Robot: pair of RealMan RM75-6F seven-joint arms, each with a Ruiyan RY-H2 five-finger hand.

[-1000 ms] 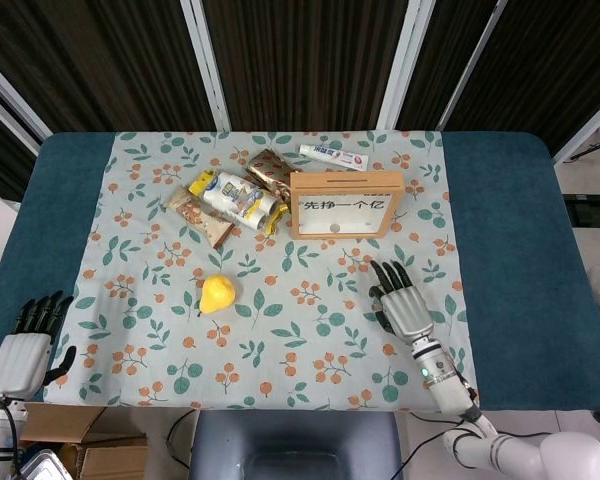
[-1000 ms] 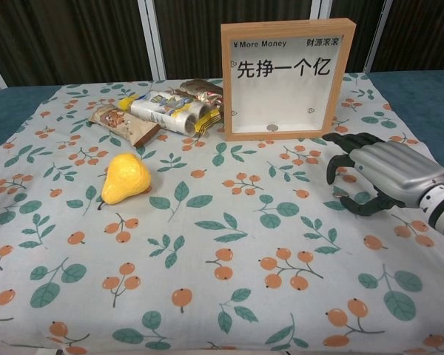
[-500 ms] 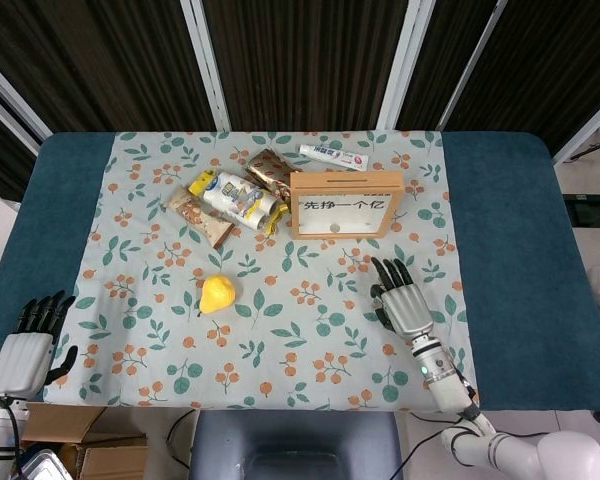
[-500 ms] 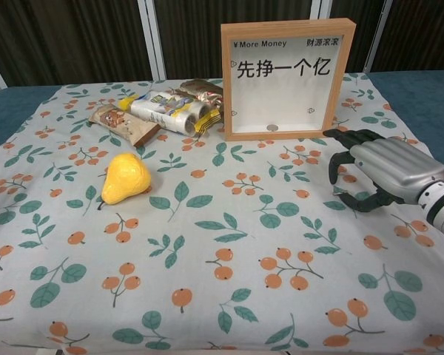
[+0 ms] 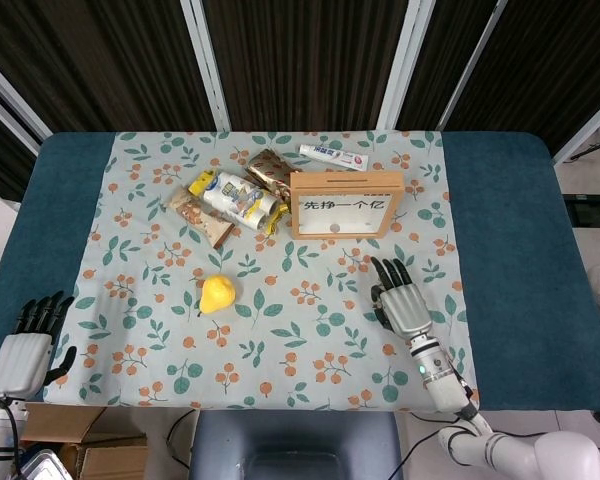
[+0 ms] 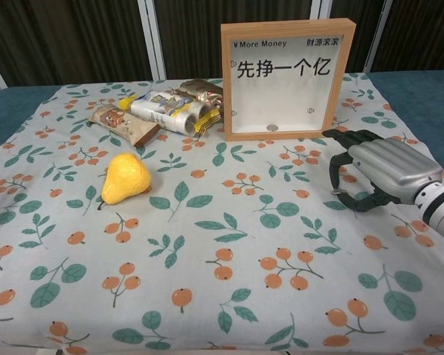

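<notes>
My right hand (image 5: 400,300) (image 6: 374,168) hovers low over the floral cloth, just in front of the wooden framed sign (image 5: 344,204) (image 6: 284,78), fingers spread and holding nothing. A yellow pear (image 5: 217,294) (image 6: 126,177) lies on the cloth well to its left. My left hand (image 5: 28,347) hangs at the table's near left corner, off the cloth, fingers apart and empty; the chest view does not show it.
Several snack packets (image 5: 232,197) (image 6: 157,112) lie in a heap left of the sign. A toothpaste tube (image 5: 332,156) lies behind it. The floral cloth (image 5: 280,340) covers the middle of a blue table (image 5: 510,250).
My right hand has crept slightly forward toward the sign and a little to the right. The left hand and the objects are where they were.
</notes>
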